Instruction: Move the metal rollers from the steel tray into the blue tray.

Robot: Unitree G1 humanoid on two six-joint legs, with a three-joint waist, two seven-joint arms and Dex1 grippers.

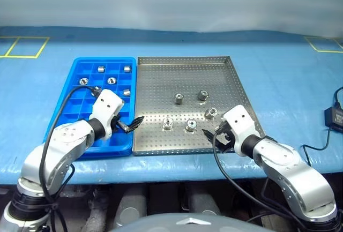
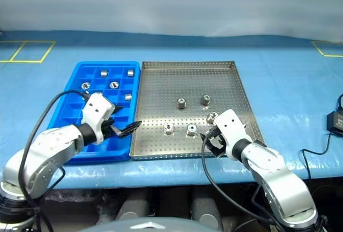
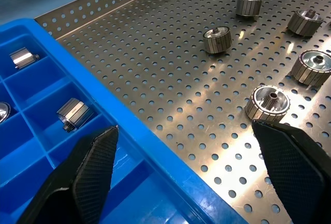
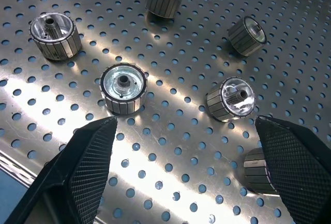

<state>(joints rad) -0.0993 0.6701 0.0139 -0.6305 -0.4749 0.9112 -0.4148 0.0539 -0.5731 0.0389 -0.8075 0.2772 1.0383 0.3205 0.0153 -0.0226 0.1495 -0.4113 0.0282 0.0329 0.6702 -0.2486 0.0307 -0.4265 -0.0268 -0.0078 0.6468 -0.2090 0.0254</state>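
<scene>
Head views: The steel tray (image 1: pixel 161 82), silver-grey with a perforated floor and low raised rim, lies on a blue table (image 1: pixel 289 82). The blue tray (image 1: pixel 80 135), a gridded plastic tray, sits flush against the steel tray's left rim. Six metal rollers (image 1: pixel 179 99) rest in the near right part of the steel tray: two toward its middle, two nearer the front rim, one close to the right rim, one hidden by the right gripper. Each is a short shiny cylinder with ribbed sides and a central hole. Several more rollers occupy compartments in the far half of the blue tray. The left gripper (image 1: pixel 130 125) hangs over the seam between the two trays near their front edges, jaws spread, holding nothing. The right gripper (image 1: pixel 214 134) hangs over the steel tray's front right corner, jaws likewise spread and empty.

Left wrist view: One finger stands over a blue compartment, the other over the perforated floor beside a roller standing on end.

Right wrist view: Five rollers lie beyond the wide-apart fingers; a sixth sits partly behind one finger.
</scene>
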